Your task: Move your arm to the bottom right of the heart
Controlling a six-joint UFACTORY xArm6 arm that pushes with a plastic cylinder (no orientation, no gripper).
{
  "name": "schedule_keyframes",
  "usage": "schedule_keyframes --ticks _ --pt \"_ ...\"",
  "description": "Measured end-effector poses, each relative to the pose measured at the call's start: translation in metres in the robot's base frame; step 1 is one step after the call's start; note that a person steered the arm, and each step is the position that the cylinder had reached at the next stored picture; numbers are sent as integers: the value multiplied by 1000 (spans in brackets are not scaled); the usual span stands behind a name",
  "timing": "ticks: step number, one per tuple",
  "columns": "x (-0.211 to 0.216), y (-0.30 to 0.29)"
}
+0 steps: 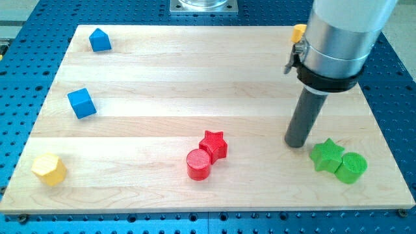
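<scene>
A yellow block (pixel 298 31) shows at the board's top right, mostly hidden behind the arm, so I cannot make out its shape. No other block here looks like a heart. My tip (pixel 296 144) rests on the board well below that yellow block, just left of the green star (pixel 325 155). A green cylinder (pixel 351 167) touches the star's right side.
A red star (pixel 214 144) and a red cylinder (pixel 199 164) sit together left of my tip. A blue house-shaped block (pixel 99 40) and a blue cube (pixel 82 103) are at the left. A yellow hexagon (pixel 49 169) lies at the bottom left. The board's right edge (pixel 383 130) is near.
</scene>
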State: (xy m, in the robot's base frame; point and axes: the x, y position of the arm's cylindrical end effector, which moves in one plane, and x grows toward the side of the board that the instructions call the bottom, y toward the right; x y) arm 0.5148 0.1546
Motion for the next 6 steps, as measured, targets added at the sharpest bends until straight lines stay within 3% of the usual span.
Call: schedule_keyframes --ticks 3,6 --pt "-5 56" --pt "-162 84"
